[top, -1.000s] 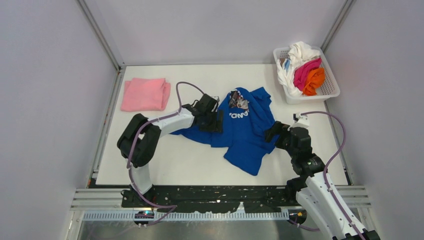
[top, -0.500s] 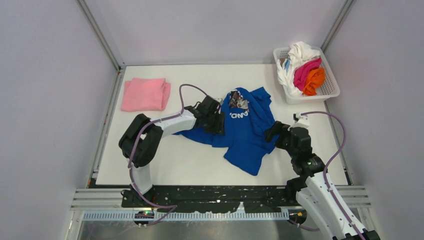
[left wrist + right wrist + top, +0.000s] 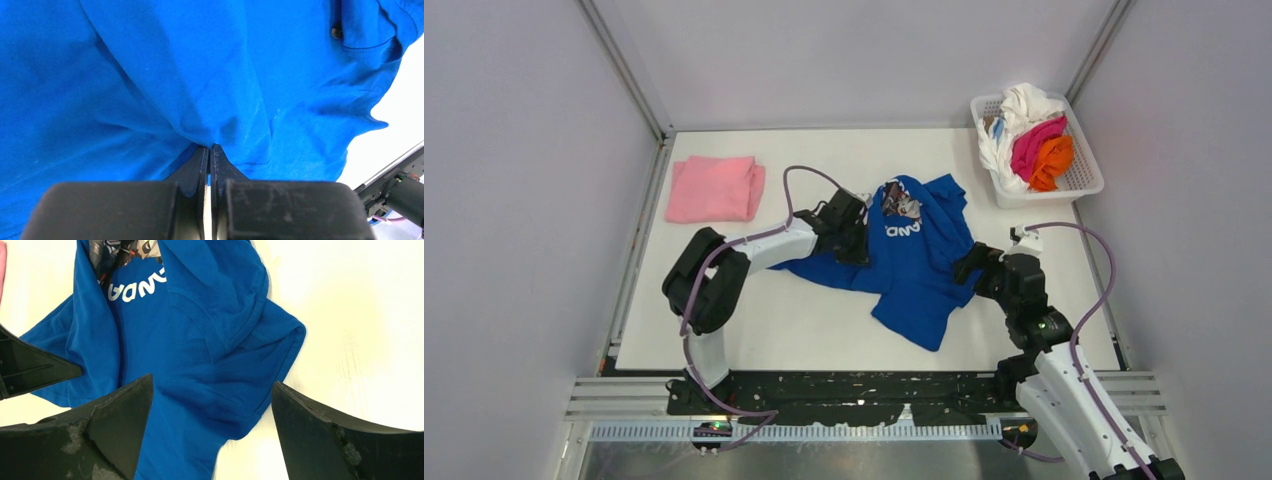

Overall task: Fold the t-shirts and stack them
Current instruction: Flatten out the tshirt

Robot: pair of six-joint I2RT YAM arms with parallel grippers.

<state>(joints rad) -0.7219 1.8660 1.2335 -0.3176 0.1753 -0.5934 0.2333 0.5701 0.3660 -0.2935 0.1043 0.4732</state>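
- The blue t-shirt (image 3: 911, 262) lies unfolded and crumpled about the middle of the table (image 3: 824, 320). It is deeply creased, with white lettering and a dark print near its 12 o'clock end and one flap trailing toward 6 o'clock.
- The pink t-shirt (image 3: 714, 188) sits folded flat at the table's 10 o'clock corner, well apart from the blue one.
- At 2 o'clock the basket (image 3: 1086, 182) holds a heap: the white t-shirt (image 3: 1024, 103) on top, with the magenta t-shirt (image 3: 1036, 145) and the orange t-shirt (image 3: 1054, 160) below it.
- The lettering is partly tucked under a fold, so only some letters show, and the print is too bunched to read.
- The left wrist view is nearly all blue cloth, and the right wrist view cuts off the shirt's near end.
- The left pincer (image 3: 209, 148) has its fingers pressed together on a pinch of blue cloth at the shirt's 9 o'clock edge.
- The right pincer (image 3: 212, 382) has its jaws spread wide and grips nothing. It sits at the shirt's 3 o'clock edge.
- I cannot tell whether the right pincer touches the cloth.
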